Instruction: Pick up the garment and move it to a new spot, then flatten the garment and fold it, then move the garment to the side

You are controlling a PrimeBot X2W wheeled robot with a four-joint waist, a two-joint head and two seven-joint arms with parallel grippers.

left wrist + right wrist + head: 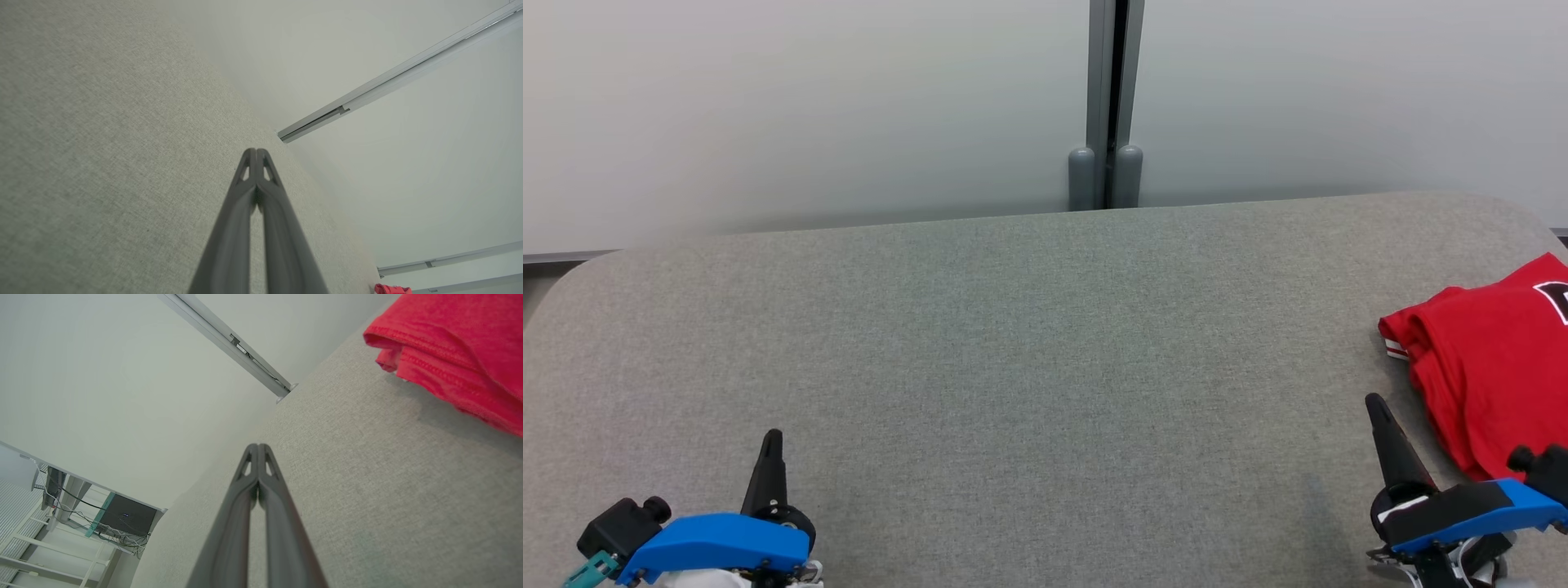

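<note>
Shows left tool [256, 152] pinched closed, empty, over the table [1045, 367]; finds right tool [258, 447] likewise closed on nothing, folded red garment [1494, 359] lying just to its right.

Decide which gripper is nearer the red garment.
Right. The right gripper sits shut just left of the red garment; the left gripper, also shut, is far off at the table's opposite side.

Folded red garment [1494, 359], table's right edge

Blue wrist housings [719, 543] — long dark tapered fingers [768, 474].
</note>
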